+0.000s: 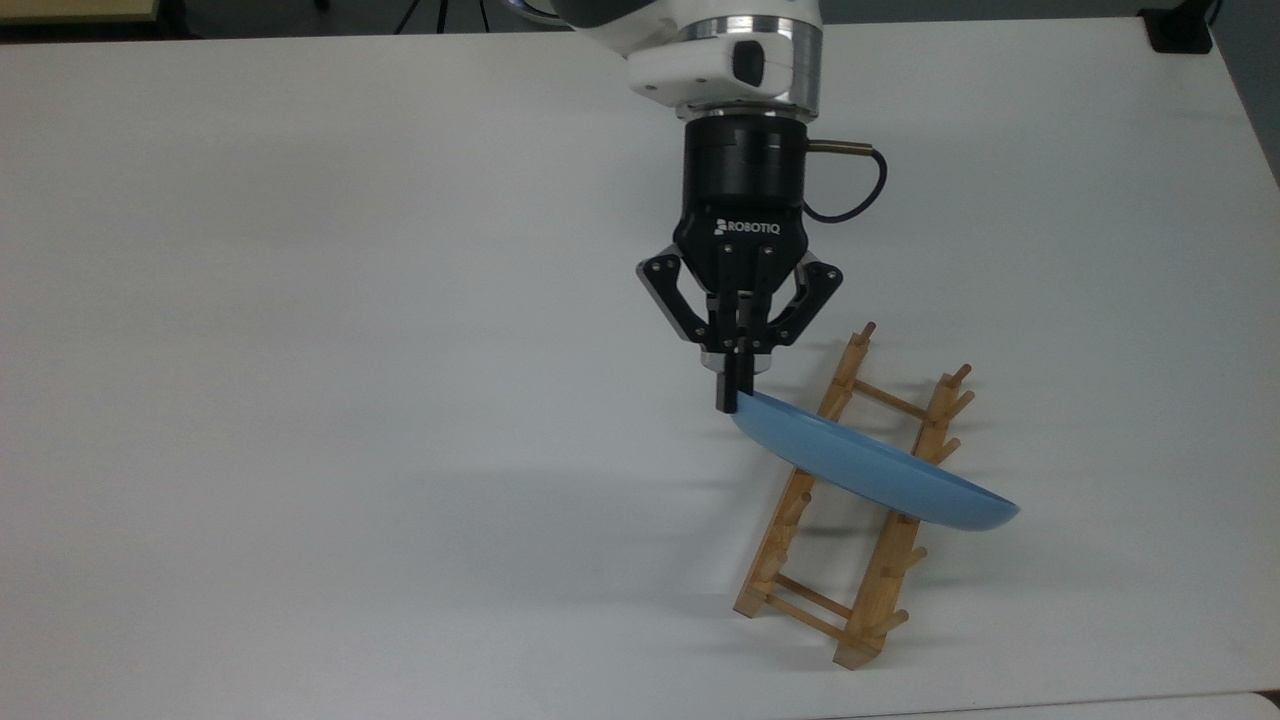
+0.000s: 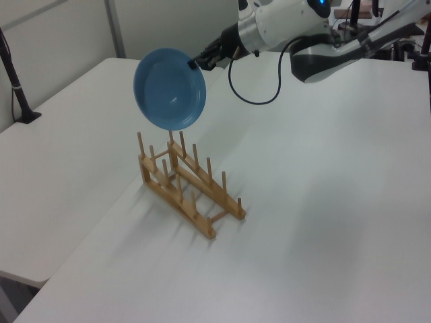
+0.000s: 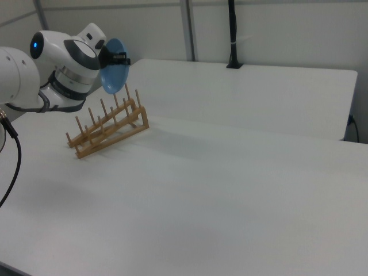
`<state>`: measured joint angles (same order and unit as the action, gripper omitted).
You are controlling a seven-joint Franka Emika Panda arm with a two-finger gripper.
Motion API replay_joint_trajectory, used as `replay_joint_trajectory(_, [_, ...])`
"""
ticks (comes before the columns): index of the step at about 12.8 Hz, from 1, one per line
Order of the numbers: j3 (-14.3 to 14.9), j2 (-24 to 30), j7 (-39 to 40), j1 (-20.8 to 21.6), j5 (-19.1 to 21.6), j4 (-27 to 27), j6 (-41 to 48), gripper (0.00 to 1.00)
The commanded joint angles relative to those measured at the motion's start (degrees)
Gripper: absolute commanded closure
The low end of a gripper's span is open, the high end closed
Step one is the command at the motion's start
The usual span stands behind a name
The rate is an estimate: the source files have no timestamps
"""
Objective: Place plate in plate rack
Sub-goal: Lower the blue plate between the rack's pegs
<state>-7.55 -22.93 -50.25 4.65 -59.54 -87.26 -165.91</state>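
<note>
The light-blue plate (image 1: 880, 470) (image 2: 168, 89) (image 3: 116, 75) hangs on edge in the air above the plate rack (image 1: 850, 500) (image 2: 188, 182) (image 3: 106, 126), clear of the pegs. My gripper (image 1: 731, 398) (image 2: 193, 64) is shut on the plate's rim, at the edge nearest the arm. In the top view the plate crosses both rails near the rack's middle. The left view shows its hollow face, with its lower edge just above the tallest pegs. The wooden rack rests on the white table (image 1: 300, 400).
A black post (image 2: 13, 81) (image 3: 233, 34) is clamped at the table's edge, far from the rack. The arm's cable (image 1: 850, 190) loops beside the wrist. Open table surface surrounds the rack on all sides.
</note>
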Motion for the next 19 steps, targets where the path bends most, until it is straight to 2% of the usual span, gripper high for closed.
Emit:
replay_joint_trajectory(1, [1.39, -1.32, -5.63, 2.21, -9.24, 1.57, 2.07, 1.0])
replay_joint_trajectory(4, [1.39, -3.69, -13.01, 2.65, -19.7, 4.99, 4.96, 1.0])
replay_joint_trajectory(6, [1.31, -4.66, -16.44, 2.82, -24.2, 6.4, 6.56, 1.0])
replay_joint_trajectory(13, [0.69, -4.22, -17.34, 3.0, -25.18, 6.23, 6.74, 1.0])
replay_joint_trajectory(19, [0.34, -4.23, -18.74, 4.67, -28.08, 5.79, 9.02, 1.0])
